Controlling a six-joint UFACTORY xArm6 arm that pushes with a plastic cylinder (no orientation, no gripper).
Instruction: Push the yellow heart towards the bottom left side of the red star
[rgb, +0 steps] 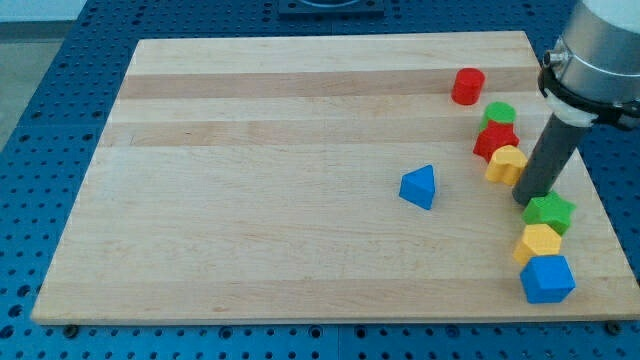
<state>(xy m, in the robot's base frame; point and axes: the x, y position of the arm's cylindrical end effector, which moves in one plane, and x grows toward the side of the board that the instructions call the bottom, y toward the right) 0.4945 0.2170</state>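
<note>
Bright even overhead light, soft short shadows, sharp pic.

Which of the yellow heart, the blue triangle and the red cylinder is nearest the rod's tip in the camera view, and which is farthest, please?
From my tip:
1. Yellow heart, just to its upper left.
2. Blue triangle, farther toward the view's left.
3. Red cylinder, up toward the view's top.
</note>
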